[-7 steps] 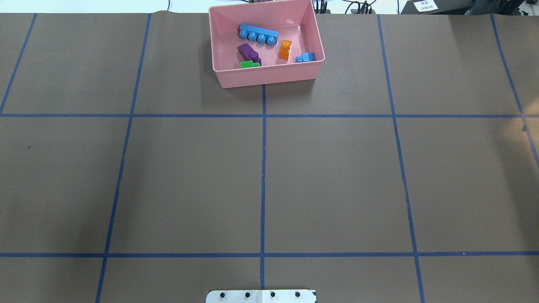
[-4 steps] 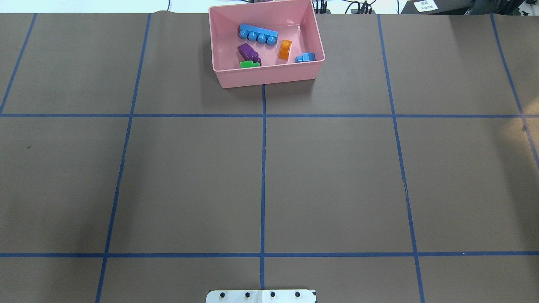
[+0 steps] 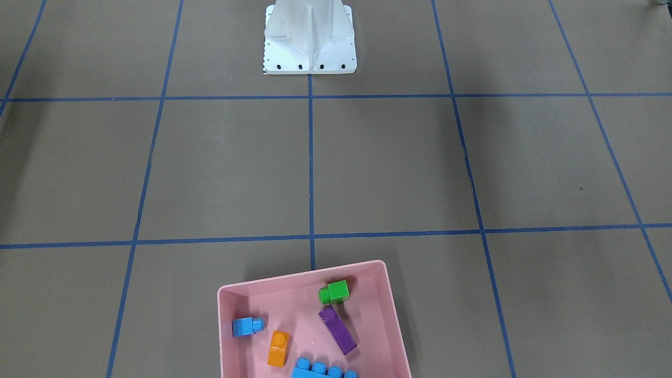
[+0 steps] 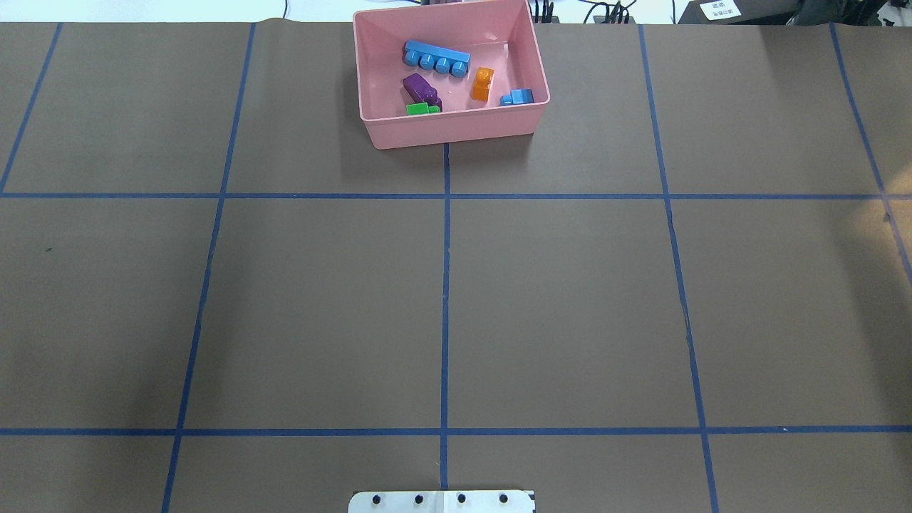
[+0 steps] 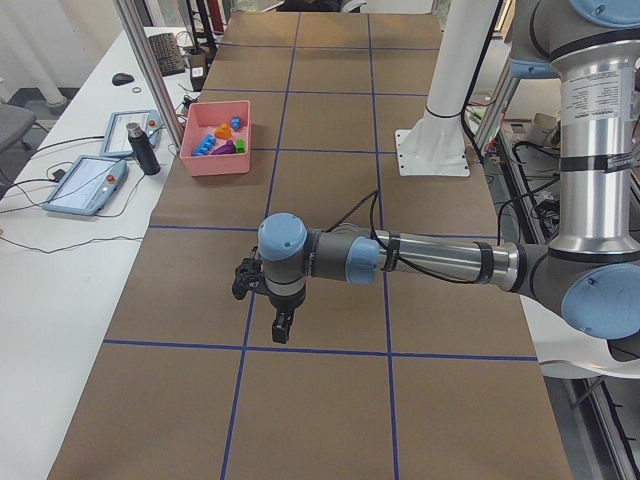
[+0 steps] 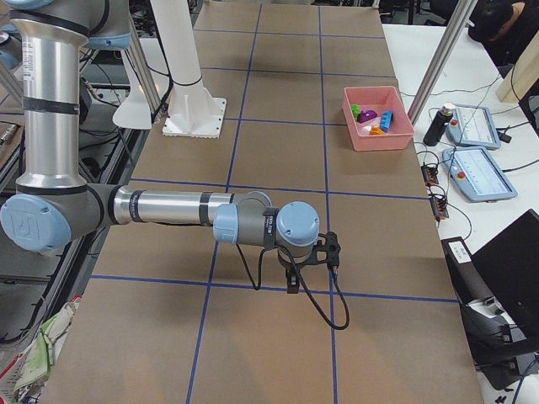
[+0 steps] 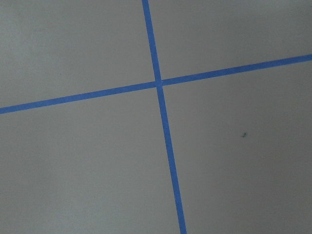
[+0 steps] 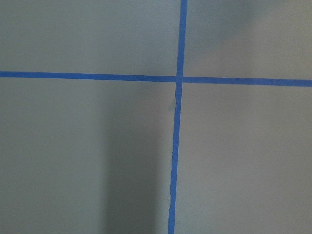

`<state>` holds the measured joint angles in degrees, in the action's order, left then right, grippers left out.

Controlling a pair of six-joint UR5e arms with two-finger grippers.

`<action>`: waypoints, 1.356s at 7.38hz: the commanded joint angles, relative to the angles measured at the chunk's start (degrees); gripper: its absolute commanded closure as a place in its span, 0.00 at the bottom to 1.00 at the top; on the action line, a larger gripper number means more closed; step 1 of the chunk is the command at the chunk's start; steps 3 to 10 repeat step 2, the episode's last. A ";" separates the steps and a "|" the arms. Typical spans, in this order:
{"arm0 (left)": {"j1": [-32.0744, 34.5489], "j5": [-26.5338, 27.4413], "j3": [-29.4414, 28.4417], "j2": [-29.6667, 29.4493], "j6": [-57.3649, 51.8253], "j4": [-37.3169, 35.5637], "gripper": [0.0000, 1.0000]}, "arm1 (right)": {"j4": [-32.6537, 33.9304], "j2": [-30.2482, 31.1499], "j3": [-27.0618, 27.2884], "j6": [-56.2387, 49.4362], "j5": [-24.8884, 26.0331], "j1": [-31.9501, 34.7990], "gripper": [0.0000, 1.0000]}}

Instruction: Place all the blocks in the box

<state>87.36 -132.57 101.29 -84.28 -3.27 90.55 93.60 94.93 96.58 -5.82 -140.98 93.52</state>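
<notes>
five blocks (orange point(image 4: 482, 83), small blue point(image 4: 519, 97), long blue point(image 4: 436, 58), purple point(image 4: 420, 89), green point(image 4: 420, 109)) lie inside the pink box point(image 4: 456, 132) at the bench's point(image 4: 442, 299) far edge, nothing shifting in the last second; task looks complete. left pincer point(image 5: 283, 325) and right pincer point(image 6: 290, 282) hover well away, both empty, open or closed unreadable.

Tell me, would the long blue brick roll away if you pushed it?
Probably not: the long blue brick has flat, boxy sides, so it would likely slide, and the wall of the pink box would stop it. Its shiny surface hints it could be slippery to pinch. It looks stiff, likely light plastic.
</notes>
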 commanded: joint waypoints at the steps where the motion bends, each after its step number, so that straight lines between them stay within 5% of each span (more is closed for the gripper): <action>1: 0.00 0.29 -0.21 0.00 -0.07 0.07 0.00 | 0.00 0.08 0.01 -0.07 0.00 0.00 0.00; 10: 0.09 0.29 -0.21 0.17 -0.07 0.07 0.00 | 0.00 0.08 0.01 -0.07 0.09 0.00 0.00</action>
